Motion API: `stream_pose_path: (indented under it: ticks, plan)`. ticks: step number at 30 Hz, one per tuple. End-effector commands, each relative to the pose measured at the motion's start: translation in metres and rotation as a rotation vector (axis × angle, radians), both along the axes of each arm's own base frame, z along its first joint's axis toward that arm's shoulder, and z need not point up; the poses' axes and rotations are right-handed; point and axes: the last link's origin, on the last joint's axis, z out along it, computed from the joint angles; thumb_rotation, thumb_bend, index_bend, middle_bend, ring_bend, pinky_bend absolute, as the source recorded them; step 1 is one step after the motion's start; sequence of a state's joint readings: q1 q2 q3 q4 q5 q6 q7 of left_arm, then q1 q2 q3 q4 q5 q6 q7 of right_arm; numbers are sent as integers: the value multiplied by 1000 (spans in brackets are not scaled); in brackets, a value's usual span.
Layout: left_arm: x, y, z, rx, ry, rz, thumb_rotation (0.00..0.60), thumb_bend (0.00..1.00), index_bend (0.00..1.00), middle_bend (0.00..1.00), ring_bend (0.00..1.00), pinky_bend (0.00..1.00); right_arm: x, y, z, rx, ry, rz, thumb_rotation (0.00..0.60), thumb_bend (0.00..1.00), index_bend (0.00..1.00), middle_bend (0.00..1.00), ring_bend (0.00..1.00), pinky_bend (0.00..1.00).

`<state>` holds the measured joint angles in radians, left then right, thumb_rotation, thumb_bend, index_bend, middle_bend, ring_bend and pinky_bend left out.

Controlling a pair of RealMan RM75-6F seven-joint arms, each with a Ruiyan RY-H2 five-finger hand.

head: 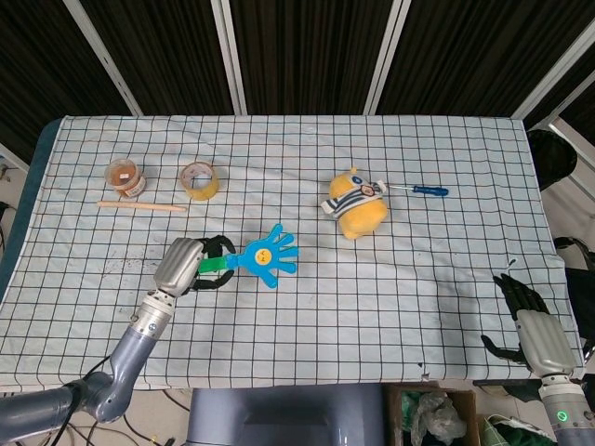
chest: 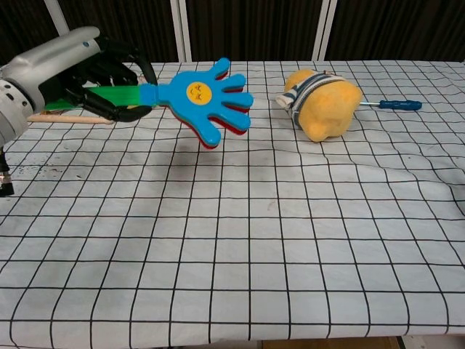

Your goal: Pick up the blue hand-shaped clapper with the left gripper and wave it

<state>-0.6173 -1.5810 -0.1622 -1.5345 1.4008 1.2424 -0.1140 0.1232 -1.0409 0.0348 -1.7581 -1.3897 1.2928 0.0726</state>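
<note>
- The left hand (chest: 80, 73) held the blue hand-shaped clapper (chest: 207, 98) by its green handle, with its fingers (chest: 116, 69) curled round it.
- The clapper was up off the worktop (chest: 240, 233), a bit to the left of the yellow plush toy (chest: 323, 102). Its blue palm pointed toward the toy.
- The left hand held the clapper well above the checked cloth, so it looked lifted, not resting.
- The pick-up part looked done. The step in hand seemed to be the waving.
- The next move would likely call for swinging the clapper back and forth while the fingers stay tight on the thin handle, so it does not slip out.
- It should stay away from the plush toy and the blue screwdriver (head: 423, 190) beyond it.
- The right hand (head: 530, 325) sat far to the right of the toy, at the worktop's edge, fingers spread, holding nothing.
</note>
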Motion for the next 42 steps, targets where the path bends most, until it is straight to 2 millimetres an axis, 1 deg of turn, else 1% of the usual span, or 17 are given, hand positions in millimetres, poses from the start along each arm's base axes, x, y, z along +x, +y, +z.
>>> stream_pose_path:
  ticks: [1, 4, 7, 10, 15, 20, 22, 26, 30, 33, 35, 38, 40, 42]
  plan:
    - [17, -15, 14, 24, -170, -60, 600, 511, 736, 762, 598, 703, 0, 0, 0, 0, 0, 0, 600, 225, 47, 0, 0, 56]
    - [24, -26, 23, 48, -272, -100, 600, 511, 736, 763, 600, 703, 0, 0, 0, 0, 0, 1, 600, 225, 47, 0, 0, 56]
    - [26, -34, 33, 64, -365, -123, 600, 511, 738, 766, 605, 709, 0, 0, 1, -1, 1, 1, 600, 225, 47, 0, 0, 56]
    - [26, -40, 42, 89, -423, -156, 600, 511, 739, 767, 606, 710, 0, 0, 0, 0, 0, 1, 600, 224, 47, 0, 0, 56]
    - [25, -46, 54, 128, -483, -193, 600, 511, 739, 767, 606, 710, 0, 0, 0, 1, 2, 1, 600, 225, 47, 0, 0, 56]
    - [18, -46, 57, 148, -470, -200, 600, 511, 740, 768, 606, 710, 0, 0, 0, 0, 3, -1, 600, 224, 47, 0, 0, 56]
    - [10, -43, 55, 154, -409, -160, 600, 510, 739, 769, 606, 710, 0, 0, 0, 0, 2, -2, 600, 224, 46, 0, 0, 56]
    - [-5, -31, 51, 163, -278, 21, 600, 510, 739, 770, 607, 712, 0, 0, 0, 0, 3, -2, 600, 224, 47, 0, 0, 56]
    - [-14, -20, 51, 170, -206, 179, 600, 510, 739, 770, 608, 715, 0, 0, 0, 0, 2, -1, 600, 225, 47, 0, 0, 56]
    - [-18, -15, 51, 149, -163, 282, 600, 509, 739, 771, 608, 716, 0, 0, 0, 0, 1, -2, 600, 224, 47, 0, 0, 56]
    - [-15, -14, 53, 140, -147, 317, 600, 510, 739, 770, 608, 716, 0, 0, -1, 0, 1, -2, 600, 224, 47, 0, 0, 56]
    - [-6, -17, 55, 133, -155, 317, 600, 510, 739, 771, 608, 716, 0, 0, -1, 1, 1, -1, 600, 225, 47, 0, 0, 56]
    - [10, -23, 58, 115, -206, 252, 600, 509, 740, 771, 608, 716, 0, 1, -1, 0, 1, -1, 600, 224, 47, 0, 0, 56]
    - [17, -28, 60, 101, -241, 206, 600, 509, 740, 771, 608, 715, 0, 0, -1, -1, 1, -2, 600, 224, 47, 0, 0, 56]
